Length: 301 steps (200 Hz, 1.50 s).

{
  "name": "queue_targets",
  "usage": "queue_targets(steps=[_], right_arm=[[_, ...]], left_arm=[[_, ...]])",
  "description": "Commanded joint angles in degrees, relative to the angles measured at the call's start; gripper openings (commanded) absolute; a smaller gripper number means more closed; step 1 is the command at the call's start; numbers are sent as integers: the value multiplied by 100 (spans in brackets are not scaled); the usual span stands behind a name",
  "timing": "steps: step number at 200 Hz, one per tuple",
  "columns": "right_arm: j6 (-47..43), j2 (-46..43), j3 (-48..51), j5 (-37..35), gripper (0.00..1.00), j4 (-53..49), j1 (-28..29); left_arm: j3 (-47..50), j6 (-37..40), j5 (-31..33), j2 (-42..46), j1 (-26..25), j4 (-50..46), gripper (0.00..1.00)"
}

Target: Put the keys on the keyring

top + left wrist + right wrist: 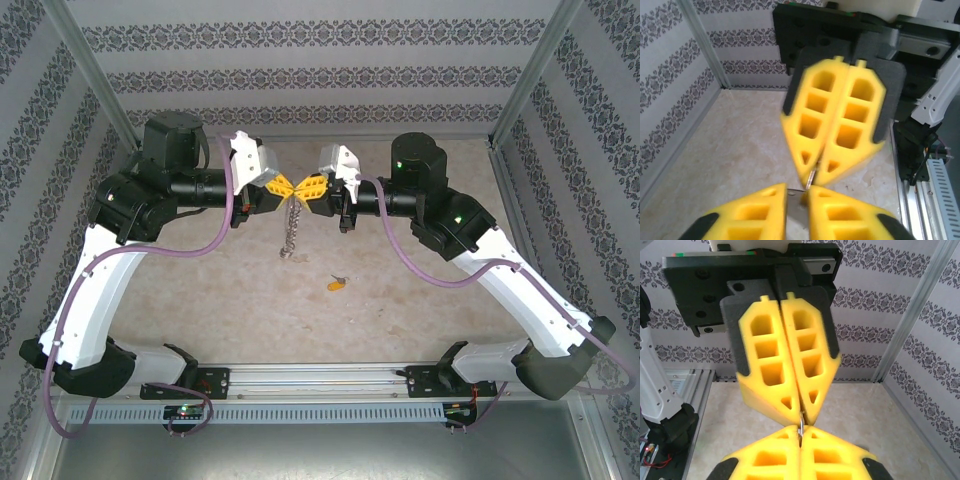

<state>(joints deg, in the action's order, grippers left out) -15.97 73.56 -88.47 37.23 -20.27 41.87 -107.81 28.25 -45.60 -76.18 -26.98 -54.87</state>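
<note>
Closest to the right wrist camera, the right hand (800, 436) has its yellow foam fingers (840, 457) pressed together on a thin sliver of silver metal that stands up between their tips. Judging by its thinness, this is the wire of the keyring (801, 426) seen edge-on, though too little shows to be sure. Tip to tip against it, the left hand (800, 412) is likewise pinched closed. In its own wrist view a strip of metal sits in the narrow slit between its fingertips. From above, both arms reach inward and the two hands meet over the middle of the worktop (430, 300), raised off its surface. A chain hangs from that meeting point as a jagged silver string; whether the lower end touches the worktop cannot be told. A small yellow tag (337, 284) lies alone on the worktop, near the foot of the string on its right and apart from it. The step in hand looks like the threading itself, with the ring held between both hands and the chain dangling from it. Whether it sits fully on the loop or is only caught at its split is not visible. The next move probably calls for one hand to hold a firm pinch while the other loosens and regrips, working a key onto the wire without letting the ring drop.
</note>
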Motion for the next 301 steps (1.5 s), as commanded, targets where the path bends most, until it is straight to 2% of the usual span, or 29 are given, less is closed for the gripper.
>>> queue_targets(steps=[1,75,98,125,201,236,301], right_arm=[[234,-65,77,228,0,625,-53],[1310,-171,522,670,0,1962,-376],[1569,-182,642,724,0,2280,-424],[1875,-195,750,761,0,2657,-469],[2252,-244,908,777,0,3148,-504],[2289,-289,953,759,0,3243,-501],[2347,-349,1007,698,0,3363,-470]], left_arm=[[-71,-120,-474,-13,-81,155,28],[59,-508,-921,12,-70,525,25],[63,-649,-1037,16,-65,655,18],[101,-870,-1286,26,-40,834,18],[235,-1238,-1607,73,-21,1130,18],[313,-1436,-1707,94,-23,1333,22],[469,-1753,-1871,182,-20,1702,14]])
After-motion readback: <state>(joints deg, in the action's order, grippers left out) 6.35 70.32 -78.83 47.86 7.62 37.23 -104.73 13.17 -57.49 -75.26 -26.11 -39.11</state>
